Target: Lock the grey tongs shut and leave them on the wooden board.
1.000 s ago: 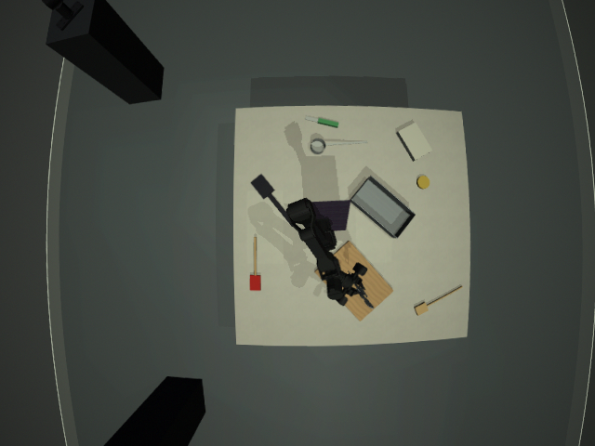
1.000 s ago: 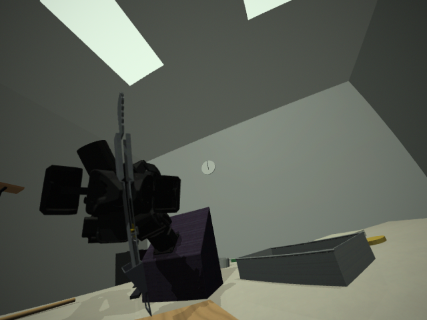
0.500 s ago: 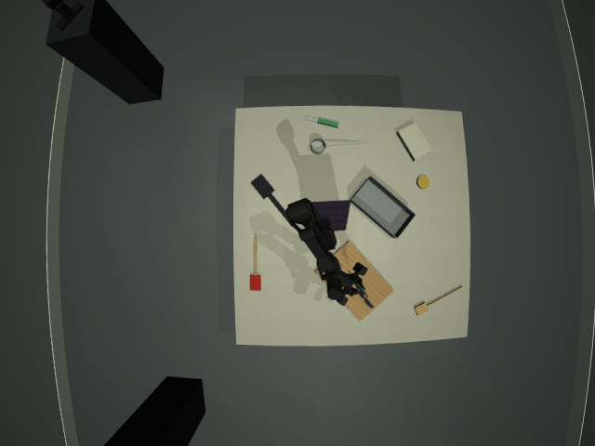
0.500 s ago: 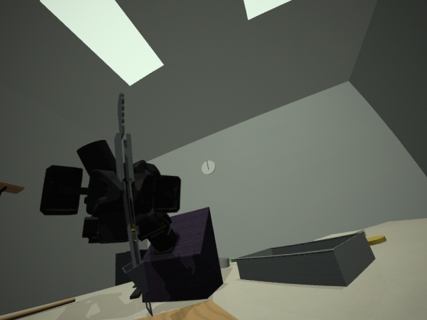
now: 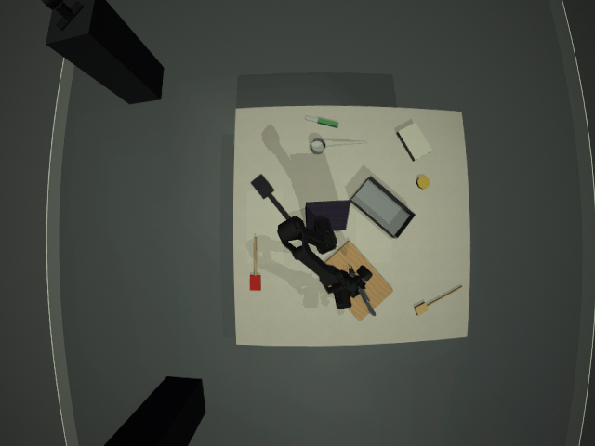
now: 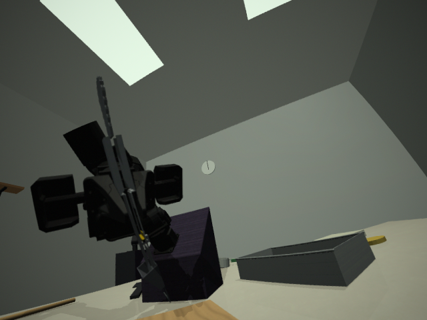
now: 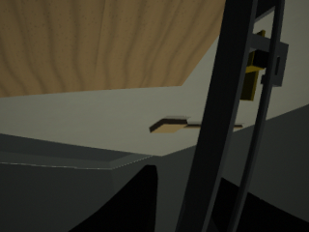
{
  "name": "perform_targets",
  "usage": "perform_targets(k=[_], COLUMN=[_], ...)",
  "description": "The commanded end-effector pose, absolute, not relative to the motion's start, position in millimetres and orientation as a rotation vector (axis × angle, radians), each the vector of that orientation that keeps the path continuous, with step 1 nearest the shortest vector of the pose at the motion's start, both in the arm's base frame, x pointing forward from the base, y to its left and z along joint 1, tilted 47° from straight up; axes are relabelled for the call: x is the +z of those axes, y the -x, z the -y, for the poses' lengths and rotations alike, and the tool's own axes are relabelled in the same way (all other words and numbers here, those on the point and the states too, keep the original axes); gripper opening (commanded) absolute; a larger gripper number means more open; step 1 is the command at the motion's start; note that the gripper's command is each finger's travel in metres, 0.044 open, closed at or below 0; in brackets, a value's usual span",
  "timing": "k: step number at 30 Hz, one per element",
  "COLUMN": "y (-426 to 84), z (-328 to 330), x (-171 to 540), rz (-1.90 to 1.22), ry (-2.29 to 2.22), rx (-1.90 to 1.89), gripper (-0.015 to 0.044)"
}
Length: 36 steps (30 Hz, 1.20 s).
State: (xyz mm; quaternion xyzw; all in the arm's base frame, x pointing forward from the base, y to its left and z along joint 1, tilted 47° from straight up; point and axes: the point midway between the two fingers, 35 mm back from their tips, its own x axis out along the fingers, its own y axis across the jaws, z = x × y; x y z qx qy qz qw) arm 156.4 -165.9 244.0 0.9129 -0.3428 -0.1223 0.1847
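Observation:
The grey tongs [image 5: 369, 305] [image 6: 107, 107] [image 7: 212, 121] are held above the wooden board [image 5: 379, 285] [image 6: 193, 311] [image 7: 97, 48], steeply tilted in the exterior view with the scalloped end up. Their two arms run close together with a narrow gap. A yellow part [image 6: 141, 235] [image 7: 249, 86] shows lower down between the arms. Whether the lock is engaged cannot be told. My gripper [image 5: 354, 282] [image 6: 124, 186] [image 7: 173, 176] is shut on the tongs; its dark fingers lie either side of the arms. The roasting tin [image 5: 379, 203] [image 6: 289, 272] has no tongs on it.
A dark purple block [image 5: 326, 211] [image 6: 182, 261] stands between the arm's base and the tin. A wooden mallet [image 5: 420, 308] [image 7: 169, 127] lies right of the board, a red-ended stick [image 5: 255, 282] left. A yellow disc [image 5: 422, 182] and a pale box [image 5: 414, 140] are beyond the tin.

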Motion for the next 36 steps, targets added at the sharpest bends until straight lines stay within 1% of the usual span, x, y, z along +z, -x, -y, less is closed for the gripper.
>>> perform_targets(k=[1,18,28,36], y=[-159.4,-166.5,-166.5,-167.2], z=[168.1,169.3,165.1,161.7], x=[245.3,234.6,237.4,247.9], rz=[1.001,1.126,1.18,1.207], ry=[-2.625,-2.63,-2.466,-2.277], rx=[-0.438,-0.989,-1.282,-1.442], gripper=[-0.015,-0.015,-0.015,-0.015])
